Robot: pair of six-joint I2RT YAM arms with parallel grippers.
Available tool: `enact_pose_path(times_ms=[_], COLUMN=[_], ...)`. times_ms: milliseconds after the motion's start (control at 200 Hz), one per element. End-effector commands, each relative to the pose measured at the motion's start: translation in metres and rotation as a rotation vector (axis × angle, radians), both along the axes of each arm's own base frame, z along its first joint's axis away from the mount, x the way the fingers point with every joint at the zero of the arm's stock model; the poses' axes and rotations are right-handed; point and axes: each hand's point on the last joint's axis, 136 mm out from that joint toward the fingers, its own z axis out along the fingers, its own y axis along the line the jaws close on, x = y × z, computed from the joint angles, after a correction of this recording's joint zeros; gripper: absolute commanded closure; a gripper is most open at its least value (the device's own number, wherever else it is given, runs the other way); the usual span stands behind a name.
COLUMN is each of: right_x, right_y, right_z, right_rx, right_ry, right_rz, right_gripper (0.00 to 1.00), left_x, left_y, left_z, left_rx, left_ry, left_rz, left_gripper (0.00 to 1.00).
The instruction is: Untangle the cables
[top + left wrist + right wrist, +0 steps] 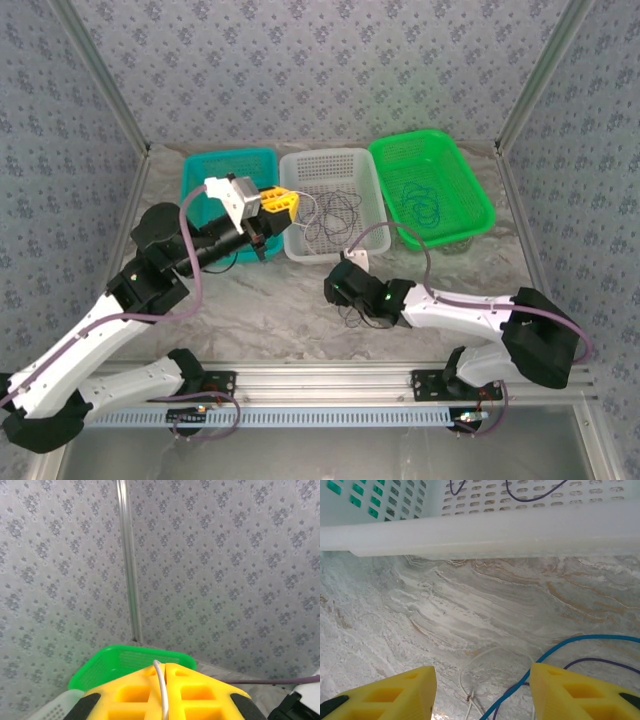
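Note:
My left gripper [283,202] hangs above the left edge of the white basket [372,225]. In the left wrist view its yellow fingers [200,692] are shut on a thin white cable [161,680], which trails from the jaws over the basket. Dark purple cables [335,215] curl inside that basket. My right gripper [345,290] is low over the table in front of the basket, open [480,700]. On the marble between and below its fingers lie a white cable [470,670], a blue cable [570,645] and a purple cable [600,661], loosely crossed.
A green basket [470,180] at the back right holds blue cable loops [422,200]. A teal basket [205,170] stands at the back left, partly behind my left arm. The white basket's front rim [480,532] is just ahead of the right gripper. Patterned walls enclose the table.

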Motion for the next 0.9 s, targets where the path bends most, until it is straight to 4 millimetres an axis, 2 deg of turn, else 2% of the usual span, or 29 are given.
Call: enact_pose_path(times_ms=[0, 220, 450, 620, 894], right_x=[-0.004, -0.009, -0.015, -0.022, -0.039], right_y=[-0.013, -0.019, -0.022, -0.029, -0.04], right_z=[-0.008, -0.009, -0.008, -0.008, -0.015], right_rx=[-0.049, -0.095, -0.118, -0.193, -0.209], right_ry=[0.002, -0.011, -0.03, -0.045, -0.052], right_rz=[-0.038, -0.04, -0.01, 0.049, 0.13], right_gripper=[0.45, 0.4, 0.36, 0.32, 0.22], left_x=[-0.001, 0.014, 0.023, 0.041, 0.05], left_y=[0.015, 0.025, 0.037, 0.06, 0.085], left_z=[0.019, 0.015, 0.023, 0.026, 0.044], left_rx=[0.021, 0.113, 0.123, 0.178, 0.182], left_ry=[-0.084, -0.14, -0.172, -0.19, -0.204], left_rz=[0.065, 0.167, 0.241, 0.395, 0.514], left_gripper=[0.92, 0.92, 0.92, 0.92, 0.93])
